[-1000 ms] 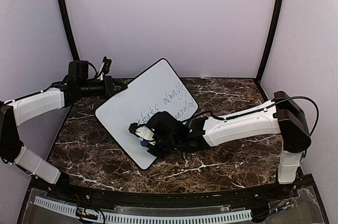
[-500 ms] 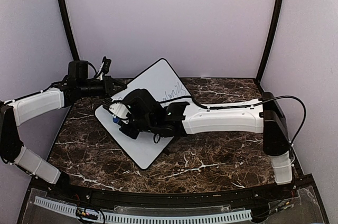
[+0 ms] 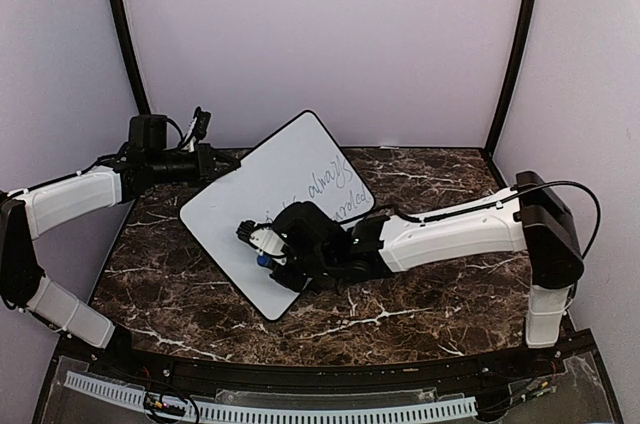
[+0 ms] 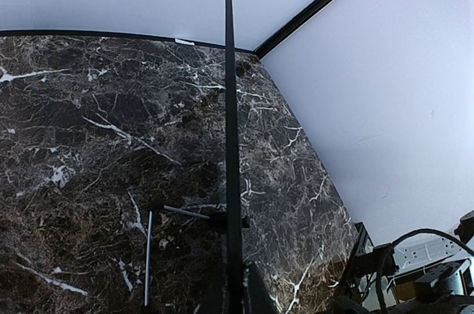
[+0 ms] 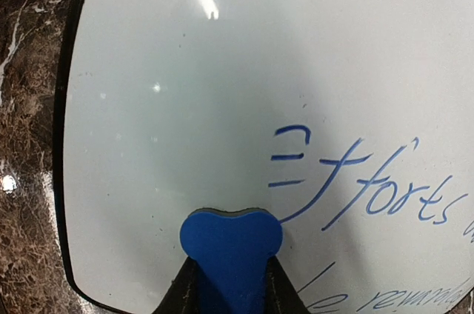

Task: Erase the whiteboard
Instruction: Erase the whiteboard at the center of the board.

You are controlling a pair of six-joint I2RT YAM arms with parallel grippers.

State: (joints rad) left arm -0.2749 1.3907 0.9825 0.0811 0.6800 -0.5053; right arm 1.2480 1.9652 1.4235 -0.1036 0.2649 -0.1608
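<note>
The whiteboard [image 3: 290,169] lies tilted on the marble table, with blue handwriting [image 3: 335,189] on its right half. My left gripper [image 3: 213,166] is shut on its upper left edge. From the left wrist, the whiteboard [image 4: 229,129] shows edge-on as a thin black line running up from my left gripper [image 4: 235,288]. My right gripper [image 3: 262,249] is shut on a blue eraser [image 3: 262,262] and presses it onto the board's lower left part. From the right wrist, the eraser [image 5: 231,244] sits between the right gripper [image 5: 231,281] fingers, just left of the writing [image 5: 355,188] on the whiteboard [image 5: 170,84].
The dark marble table [image 3: 440,294] is bounded by lilac walls and two black corner posts [image 3: 125,34]. A thin metal leg [image 4: 148,255] sticks out under the board. The right arm [image 3: 450,229] stretches across the table's right half.
My right gripper swept the eraser up and left across the board, then came back down and right to about where it started. The left arm and the board stayed still.
</note>
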